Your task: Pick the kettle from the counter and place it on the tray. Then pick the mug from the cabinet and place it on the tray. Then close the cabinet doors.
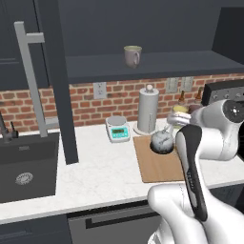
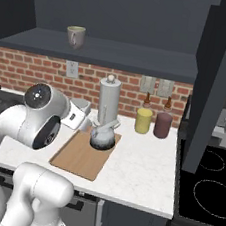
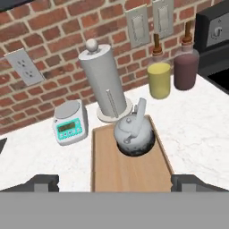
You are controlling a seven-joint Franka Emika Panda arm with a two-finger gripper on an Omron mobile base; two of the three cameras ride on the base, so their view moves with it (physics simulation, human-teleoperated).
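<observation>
With the kettle sitting on the tray's far end, the claw is hovering low over the tabletop, spread wide and holding nothing. The mug is waiting on the cabinet shelf, well above the claw and to its left.

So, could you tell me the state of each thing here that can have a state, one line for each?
kettle: upright, resting at the far end of the tray
mug: upright on the shelf in the cabinet
cabinet doors: open
gripper: open, holding nothing, above the near end of the tray
kitchen scale: display lit
</observation>
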